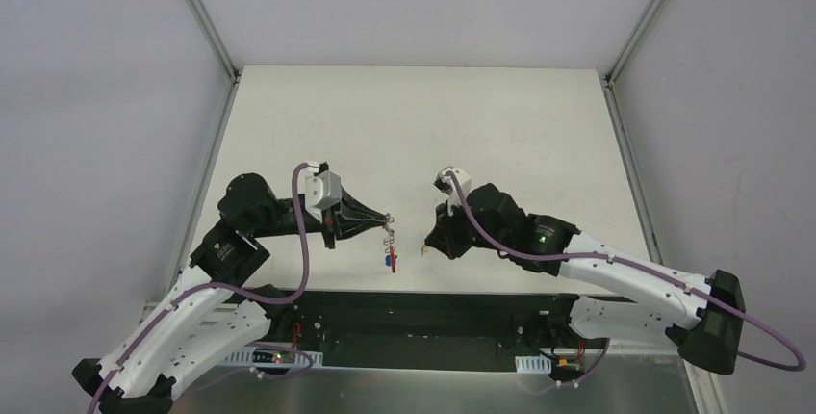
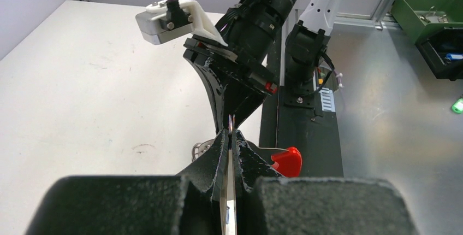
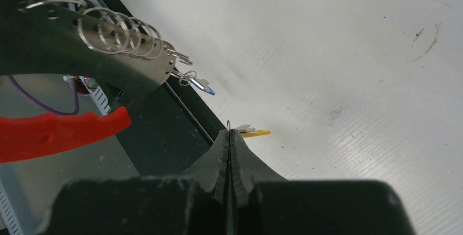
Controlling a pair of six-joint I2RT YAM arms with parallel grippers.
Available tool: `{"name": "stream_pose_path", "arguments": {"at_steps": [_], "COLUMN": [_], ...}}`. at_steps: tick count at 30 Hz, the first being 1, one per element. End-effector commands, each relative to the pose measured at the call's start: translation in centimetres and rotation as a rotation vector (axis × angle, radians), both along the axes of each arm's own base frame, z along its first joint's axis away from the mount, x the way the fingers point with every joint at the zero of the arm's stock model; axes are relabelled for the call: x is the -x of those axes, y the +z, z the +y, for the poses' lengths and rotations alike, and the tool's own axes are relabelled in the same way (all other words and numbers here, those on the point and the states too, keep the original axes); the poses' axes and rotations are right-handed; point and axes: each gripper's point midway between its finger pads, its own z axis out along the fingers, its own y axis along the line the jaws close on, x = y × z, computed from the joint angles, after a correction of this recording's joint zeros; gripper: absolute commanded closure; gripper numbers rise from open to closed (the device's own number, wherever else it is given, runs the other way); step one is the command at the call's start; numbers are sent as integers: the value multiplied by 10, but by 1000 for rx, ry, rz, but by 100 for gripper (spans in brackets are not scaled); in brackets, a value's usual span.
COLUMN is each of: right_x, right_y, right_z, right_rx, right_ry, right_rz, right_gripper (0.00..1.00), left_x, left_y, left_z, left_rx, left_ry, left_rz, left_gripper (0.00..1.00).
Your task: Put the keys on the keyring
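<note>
Keyring: you have it lifted off the table, hanging from the left gripper close to the table's near edge.
Left gripper: jaws pressed together on a thin silver part of the keyring. In the left wrist view you see a metal sliver clamped edge-on between them.
Chain: in the right wrist view, silver loops lie along the keyring's curved metal plate and run down to a small ring.
Blue tag: hangs off that small ring at the chain's end, pointing toward the right gripper.
Red strap: curved, hanging below the left gripper and beside the chain, well apart from the key.
Key: sits at the very tips of the right gripper. Its yellow head sticks out sideways past them and its silver part lies against them.
Right gripper: jaws shut tight, and as far as you can see from its wrist view, pinching the key by the silver end. A thin wire loop pokes up from between the tips.
Key vs keyring: apart, not touching. The blue tag is the keyring part nearest the key, up and left of it in the right wrist view.
Grippers: tips face each other with a small gap between.
Key on ring: not yet threaded.
</note>
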Motion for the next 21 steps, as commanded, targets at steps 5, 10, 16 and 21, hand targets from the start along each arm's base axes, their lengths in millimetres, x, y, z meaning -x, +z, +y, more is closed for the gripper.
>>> {"name": "stream_pose_path", "arguments": {"at_steps": [5,10,16,21], "right_x": [13,19,19,21], "right_y": [82,122,148,165], "right_z": [13,18,27,35], "right_rx": [-188,-261,-278,-304], "right_ry": [169,231,290,326], "right_rz": [-146,-209,-266,-278], "right_gripper": [100,100,100,100], "left_x": [5,7,8,5], "left_y": [25,24,25,24], "left_z": [1,1,2,3], "left_rx": [87,87,90,87], "left_ry": [-26,-35,-34,-19], "left_rz": [-66,-62,-67,-62], "left_gripper": [100,100,100,100]}}
